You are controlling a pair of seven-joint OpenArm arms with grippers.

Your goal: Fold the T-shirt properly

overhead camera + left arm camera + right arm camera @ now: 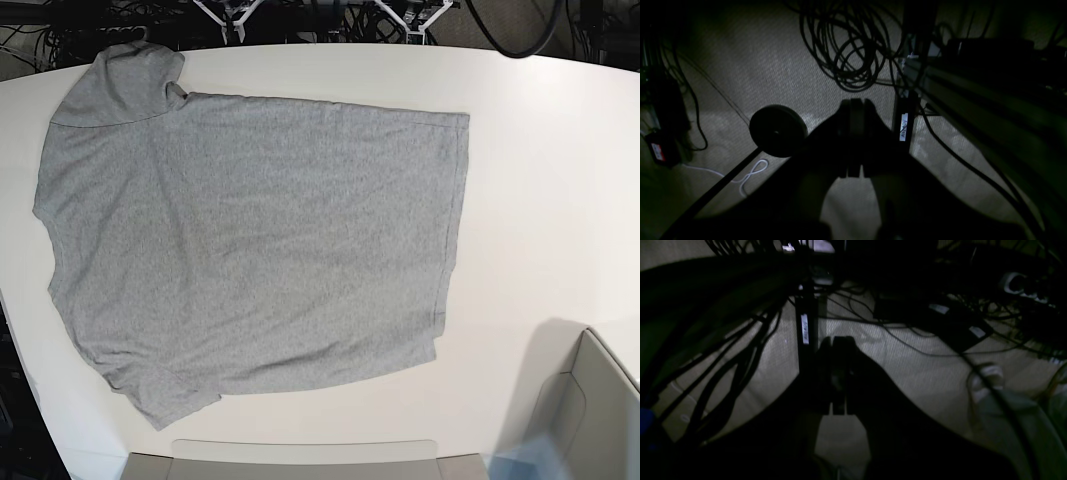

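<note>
I see the T-shirt [250, 250] spread flat, plain side up, across the left part of the white surface [540, 180], hem toward the right. My left gripper [856, 110] and right gripper [838, 346] are both pressed together and empty, hanging over carpeted floor [766, 63] among cables [846, 50].

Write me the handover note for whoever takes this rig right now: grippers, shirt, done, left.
Left gripper: shut, empty, hanging at about table level over the carpet and cables.
Right gripper: shut, empty, also down over the floor.
Both grippers' tips show at the top edge of the base view.
T-shirt: spread flat on the white table, plain grey side up, hem toward that view's right, sleeves at the upper left and lower left.
Done: shirt laid out flat.
Left: every fold; none has been made.
</note>
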